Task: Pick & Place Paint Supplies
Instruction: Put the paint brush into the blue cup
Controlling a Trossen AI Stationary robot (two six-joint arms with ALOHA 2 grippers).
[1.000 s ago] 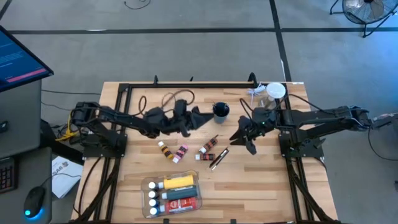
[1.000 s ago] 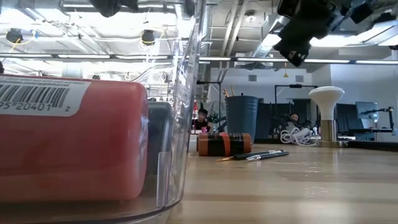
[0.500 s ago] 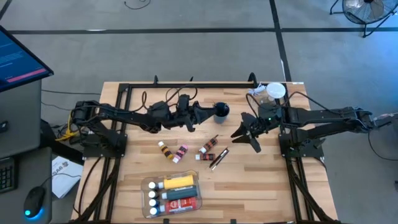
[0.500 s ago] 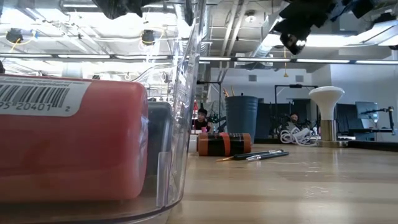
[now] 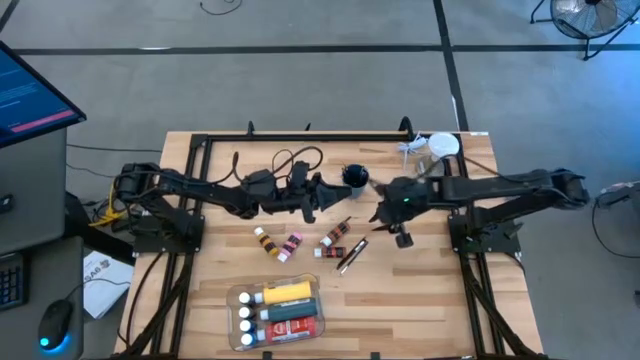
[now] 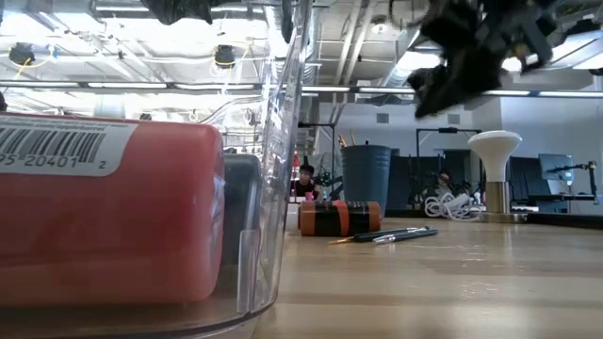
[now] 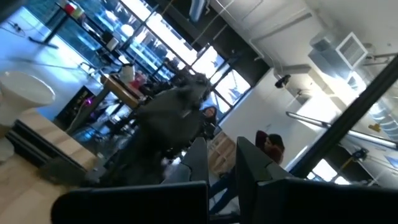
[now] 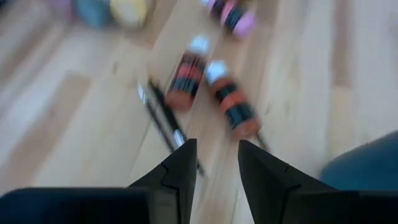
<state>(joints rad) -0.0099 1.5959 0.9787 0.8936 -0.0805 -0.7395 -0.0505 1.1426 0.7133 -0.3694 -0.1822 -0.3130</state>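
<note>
I count several paint bottles already in the clear tray — four small bottles and two brushes remain on the surface, my right claw spread empty above them, left claw pressed together.

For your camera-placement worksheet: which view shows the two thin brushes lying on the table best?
The high view: the brushes lie in full from above, beside the paint bottles. The right wrist view shows them blurred, beyond the open right gripper. The low view shows them edge-on. The left wrist view misses them.
</note>
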